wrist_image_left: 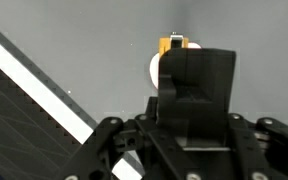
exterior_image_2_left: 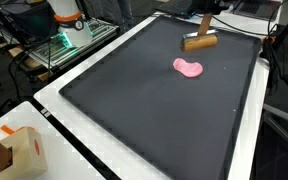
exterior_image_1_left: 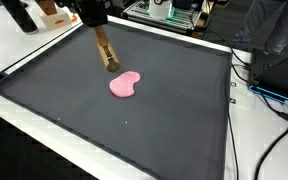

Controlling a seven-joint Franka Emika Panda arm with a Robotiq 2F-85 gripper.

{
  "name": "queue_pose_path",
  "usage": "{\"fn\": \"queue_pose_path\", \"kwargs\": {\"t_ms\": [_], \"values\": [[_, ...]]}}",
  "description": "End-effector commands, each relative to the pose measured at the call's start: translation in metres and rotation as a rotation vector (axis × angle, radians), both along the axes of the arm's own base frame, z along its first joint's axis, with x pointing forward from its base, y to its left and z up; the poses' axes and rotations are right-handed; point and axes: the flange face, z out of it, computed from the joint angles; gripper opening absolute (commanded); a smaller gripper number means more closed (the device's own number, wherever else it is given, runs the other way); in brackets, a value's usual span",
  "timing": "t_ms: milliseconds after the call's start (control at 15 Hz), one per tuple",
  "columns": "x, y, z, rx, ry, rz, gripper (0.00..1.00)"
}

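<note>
A pink bean-shaped lump (exterior_image_1_left: 125, 85) lies flat on the dark mat (exterior_image_1_left: 84, 120), towards the mat's far side; it shows in both exterior views (exterior_image_2_left: 189, 68). My gripper (exterior_image_1_left: 95, 22) hangs high above the mat, shut on the handle of a wooden tool (exterior_image_1_left: 106, 55). The tool's crosswise head (exterior_image_2_left: 199, 42) hangs well above the mat, a short way from the pink lump and apart from it. In the wrist view my gripper (wrist_image_left: 184, 62) fills the frame as a black mass, with a bit of orange and white beyond it. The lump is partly hidden there.
The mat lies on a white table (exterior_image_2_left: 74, 130). A cardboard box (exterior_image_2_left: 14, 152) stands at one table corner. Cables (exterior_image_1_left: 269, 110) run along the table's side, and electronic gear (exterior_image_2_left: 69, 30) stands behind the mat.
</note>
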Motion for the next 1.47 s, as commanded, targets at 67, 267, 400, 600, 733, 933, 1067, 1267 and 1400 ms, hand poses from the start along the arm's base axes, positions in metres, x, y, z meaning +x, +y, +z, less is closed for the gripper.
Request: {"fn": "queue_pose_path", "kwargs": {"t_ms": [67, 267, 400, 600, 733, 933, 1067, 1267, 1400], "values": [[-0.009, 0.008, 0.000, -0.018, -0.027, 0.010, 0.49], [-0.018, 0.010, 0.001, -0.024, -0.034, 0.015, 0.49], [-0.018, 0.010, 0.001, -0.024, -0.035, 0.015, 0.49], [-0.018, 0.009, 0.001, -0.024, -0.035, 0.015, 0.49], [-0.018, 0.009, 0.001, -0.024, -0.035, 0.015, 0.24], [-0.029, 0.035, -0.001, -0.057, -0.039, 0.033, 0.24], [-0.036, 0.055, 0.000, -0.074, -0.058, 0.049, 0.24], [-0.053, 0.093, -0.005, -0.138, -0.091, 0.086, 0.24], [-0.067, 0.119, -0.015, -0.196, -0.116, 0.107, 0.24]]}}
